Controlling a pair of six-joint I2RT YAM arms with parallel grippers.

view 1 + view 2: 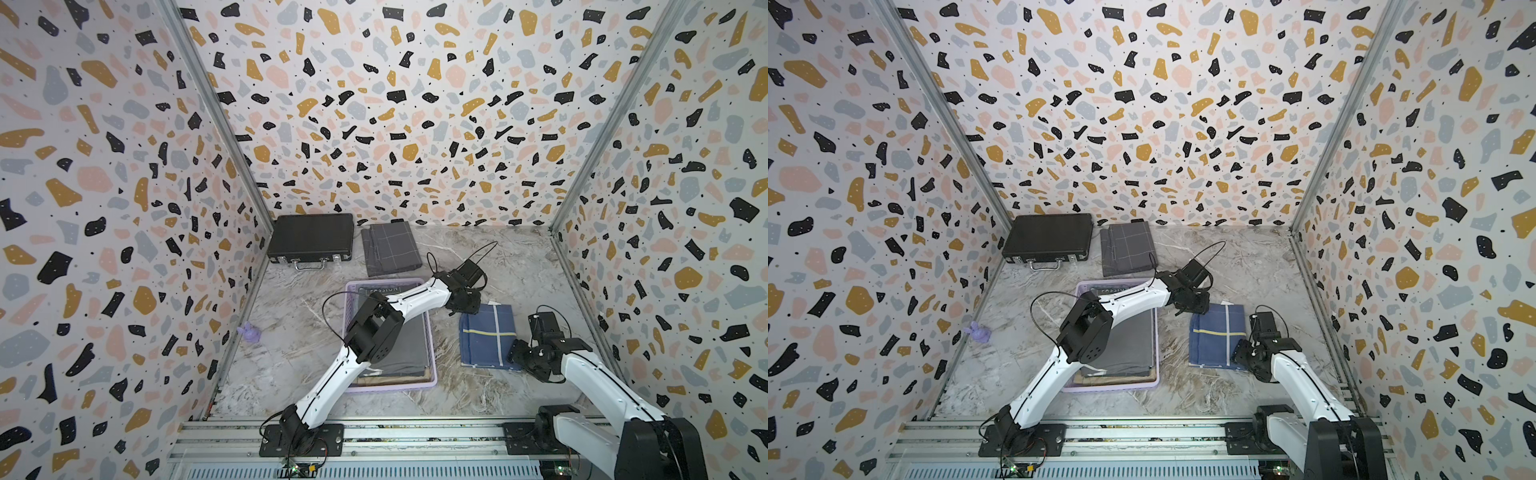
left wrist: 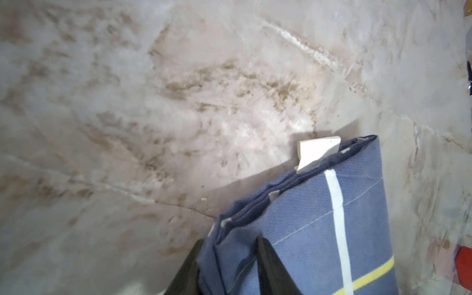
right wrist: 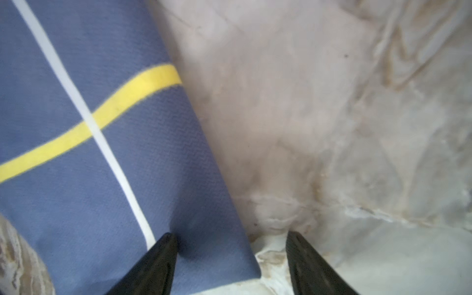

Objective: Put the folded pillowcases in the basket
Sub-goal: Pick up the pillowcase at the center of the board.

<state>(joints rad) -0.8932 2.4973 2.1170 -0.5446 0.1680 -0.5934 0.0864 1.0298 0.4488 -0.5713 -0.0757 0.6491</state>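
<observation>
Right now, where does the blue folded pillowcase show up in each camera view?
Top view: blue pillowcase just right of the basket.
Top view: same place.
Left wrist: its edge bunched between fingers of the left tool.
Right wrist: its corner between open fingers of the right tool.
Shared landmark: its yellow stripe crossing the white stripe, visible in all four.

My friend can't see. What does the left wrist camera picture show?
A folded blue pillowcase with white and yellow stripes has its edge pinched between the left gripper's black jaws. A marble table is underneath, and a white tag pokes out from the cloth.
</observation>
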